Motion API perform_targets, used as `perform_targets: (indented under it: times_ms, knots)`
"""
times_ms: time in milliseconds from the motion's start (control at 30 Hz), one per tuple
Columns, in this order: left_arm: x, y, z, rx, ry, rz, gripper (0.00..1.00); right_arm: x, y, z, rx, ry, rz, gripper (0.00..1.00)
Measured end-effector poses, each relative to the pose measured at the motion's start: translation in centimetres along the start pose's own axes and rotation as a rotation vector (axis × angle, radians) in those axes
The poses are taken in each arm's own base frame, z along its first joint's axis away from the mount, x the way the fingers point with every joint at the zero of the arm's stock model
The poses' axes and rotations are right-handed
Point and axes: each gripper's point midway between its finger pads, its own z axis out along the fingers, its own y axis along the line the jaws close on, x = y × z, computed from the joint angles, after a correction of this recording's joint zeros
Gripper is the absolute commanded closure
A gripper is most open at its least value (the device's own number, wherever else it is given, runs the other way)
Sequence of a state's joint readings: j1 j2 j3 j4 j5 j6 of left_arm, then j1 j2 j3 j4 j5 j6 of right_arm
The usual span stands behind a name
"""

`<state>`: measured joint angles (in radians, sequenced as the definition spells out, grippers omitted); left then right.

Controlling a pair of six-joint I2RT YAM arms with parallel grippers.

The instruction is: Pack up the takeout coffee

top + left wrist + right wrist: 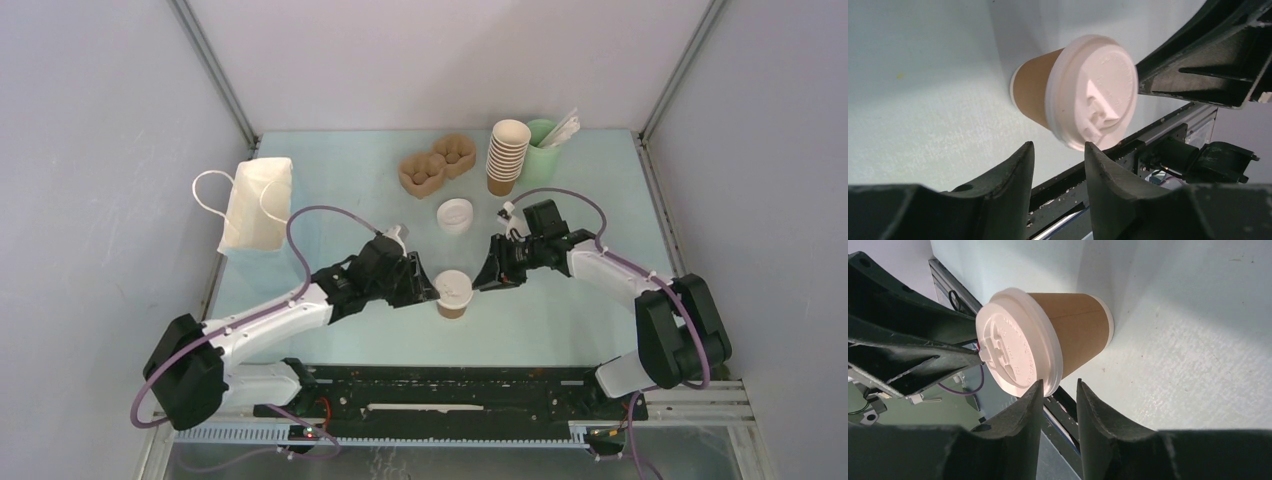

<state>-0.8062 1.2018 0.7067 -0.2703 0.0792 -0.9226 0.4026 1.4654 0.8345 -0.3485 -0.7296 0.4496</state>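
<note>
Closest in, the black mounting rail (440,405) runs along the table's near edge, with an arm base toward each end. The left arm (270,325) lies low and stretched out, its white forearm slanting up and rightward toward the middle. The right arm (610,270) folds at its elbow by the right edge and reaches back leftward, its wrist a little farther off than the left one.

The two meet head-on over the near centre of the pale teal table (600,190). There the takeout coffee (453,293) stands upright between them with its white lid on. The left gripper (1058,150) points at the cup from its left side. Its fingers are parted with a bare gap and nothing clamped, and the lid's rim sits just beyond the tips. The right gripper (1059,390) faces the cup from the other side, its jaws likewise a little apart and empty. One fingertip is right at the lid's edge, but whether it touches I cannot tell.

Behind the cup lies a loose white lid (455,215). Further back are two brown pulp cup carriers (437,165), a stack of lidless brown cups (507,155) and a pale green cup of sticks (545,145). At the far left sits a white paper bag (257,205) with cord handles.
</note>
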Motion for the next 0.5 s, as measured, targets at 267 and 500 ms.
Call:
perform_targets:
  times_ms: [267, 500]
  knots:
    - [-0.6, -0.8, -1.6, 0.029, -0.026, 0.038, 0.42, -0.6, 0.8, -0.7, 0.002, -0.007, -0.023, 0.47]
    - [-1.2, -0.6, -3.3, -0.002, -0.039, 0.119, 0.11, 0.3, 1.9, -2.2, 0.014, -0.015, -0.069, 0.22]
